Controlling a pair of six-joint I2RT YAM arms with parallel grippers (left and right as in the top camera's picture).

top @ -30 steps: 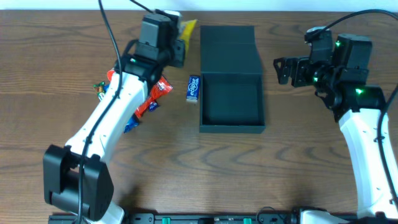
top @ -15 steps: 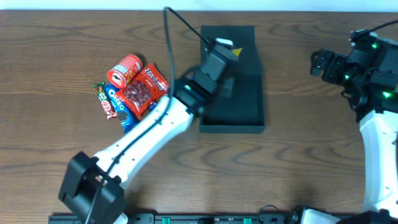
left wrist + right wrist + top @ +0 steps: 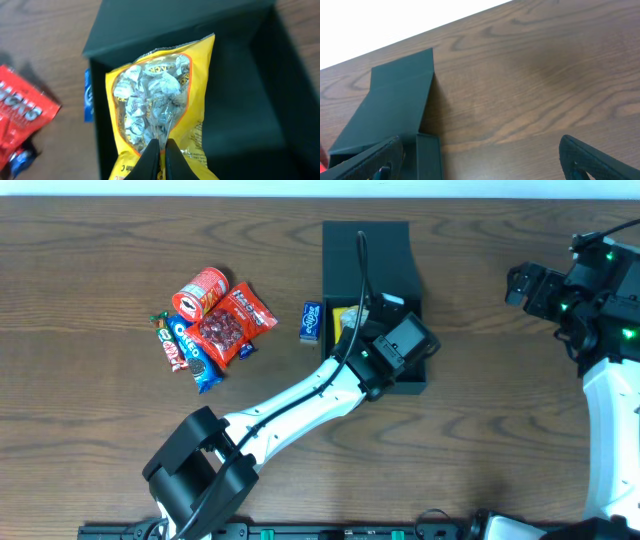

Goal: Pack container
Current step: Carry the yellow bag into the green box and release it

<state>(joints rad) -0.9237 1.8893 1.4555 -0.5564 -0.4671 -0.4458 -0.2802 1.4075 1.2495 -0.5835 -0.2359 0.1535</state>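
At the middle of the wooden counter (image 3: 480,430) sits the dark slate-blue container (image 3: 366,250), its lid flap lying open on the far side. Above its tray, the left pincer (image 3: 160,150) is clamped on a yellow bag of wrapped candies (image 3: 160,95). A small blue pack (image 3: 312,322) lies just left of the box, and a red can (image 3: 203,288) lies farther left. Well to the right, the right pincer (image 3: 480,155) hangs with fingers wide apart, holding nothing.

Dark container (image 3: 395,105) at lower left, flap lid open. Wooden table (image 3: 535,75) beside it. Right gripper (image 3: 480,152) spread wide, fingers (image 3: 590,160) at both bottom corners.
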